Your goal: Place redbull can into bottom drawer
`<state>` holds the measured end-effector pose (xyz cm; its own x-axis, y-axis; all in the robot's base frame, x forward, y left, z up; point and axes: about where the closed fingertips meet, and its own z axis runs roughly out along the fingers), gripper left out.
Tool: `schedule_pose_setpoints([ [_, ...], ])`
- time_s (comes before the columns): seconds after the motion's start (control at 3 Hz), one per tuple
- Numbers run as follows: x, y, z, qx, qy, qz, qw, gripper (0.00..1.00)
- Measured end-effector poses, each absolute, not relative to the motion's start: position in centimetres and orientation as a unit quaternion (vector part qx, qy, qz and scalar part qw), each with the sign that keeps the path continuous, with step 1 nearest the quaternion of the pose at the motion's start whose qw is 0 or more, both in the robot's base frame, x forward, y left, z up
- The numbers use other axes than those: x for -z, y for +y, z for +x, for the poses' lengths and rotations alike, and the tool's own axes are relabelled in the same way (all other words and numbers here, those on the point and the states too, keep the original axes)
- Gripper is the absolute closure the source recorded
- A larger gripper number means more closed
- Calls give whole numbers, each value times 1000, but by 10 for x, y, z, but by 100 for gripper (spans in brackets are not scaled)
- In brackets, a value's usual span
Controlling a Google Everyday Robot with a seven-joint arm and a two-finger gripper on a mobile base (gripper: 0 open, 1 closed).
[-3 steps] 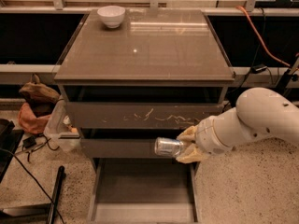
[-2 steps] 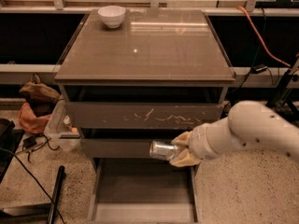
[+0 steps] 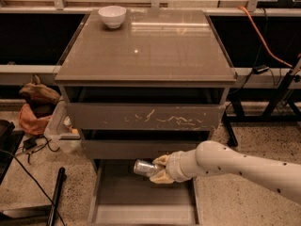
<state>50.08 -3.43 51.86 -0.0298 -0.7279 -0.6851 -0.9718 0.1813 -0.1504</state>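
The redbull can is a small silvery can lying on its side, held in my gripper. The gripper's cream-coloured fingers are shut on the can's right end. The white arm reaches in from the right. The can hangs just above the back part of the bottom drawer, which is pulled open toward the front with its flat floor showing. The can sits just below the plain middle drawer front. The drawer with the white-scratched front is above that.
A white bowl stands at the back left of the cabinet top. A brown bag and a clear bin lie on the floor to the left. A black pole lies at the lower left. An orange cable runs at the right.
The gripper with the can has moved left and lower, from beside the middle drawer front to over the open bottom drawer. The arm has stretched out further.
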Motion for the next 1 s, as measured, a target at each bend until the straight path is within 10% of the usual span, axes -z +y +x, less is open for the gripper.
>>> schedule_pose_setpoints([
  [1.0,-418,-8,514,-220,691,-598,342,100],
])
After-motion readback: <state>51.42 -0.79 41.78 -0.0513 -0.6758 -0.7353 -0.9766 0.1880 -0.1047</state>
